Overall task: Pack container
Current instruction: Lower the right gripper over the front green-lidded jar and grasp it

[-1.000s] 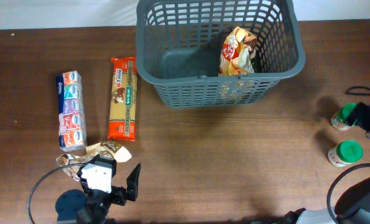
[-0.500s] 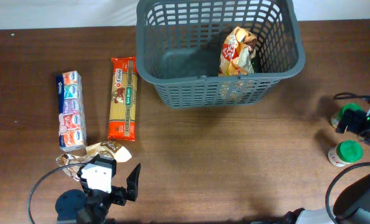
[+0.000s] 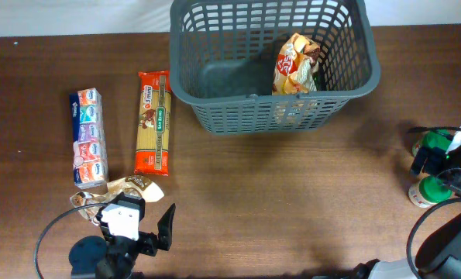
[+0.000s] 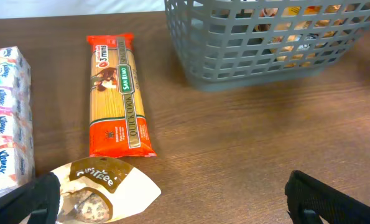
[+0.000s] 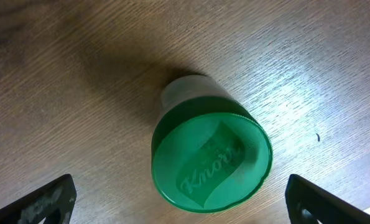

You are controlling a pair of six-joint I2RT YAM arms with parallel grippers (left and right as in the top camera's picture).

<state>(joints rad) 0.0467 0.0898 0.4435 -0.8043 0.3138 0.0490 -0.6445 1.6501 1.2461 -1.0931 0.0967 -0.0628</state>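
The container (image 3: 215, 105) is a dark grey slotted basket at the back centre, also seen in the left wrist view (image 4: 234, 56). A snack bag (image 3: 296, 66) leans inside it. My left gripper (image 3: 133, 223) stands open near the front left edge, its fingers either side of bare table and a cookie pouch (image 4: 104, 190). Over two green-lidded jars at the far right, my right gripper (image 3: 441, 159) hangs open. One jar (image 5: 211, 158) stands upright between its spread fingers (image 5: 41, 202), untouched. The nearer jar (image 3: 425, 191) shows beside the arm.
A pasta pack (image 3: 153, 122) (image 4: 116, 93) and a tissue pack (image 3: 89, 138) (image 4: 4, 124) lie side by side at the left. The cookie pouch (image 3: 129, 186) lies just in front of them. Cables loop at the front corners.
My right gripper has come in from the right edge and now sits over the green-lidded jars. The left arm and all the groceries have stayed put.
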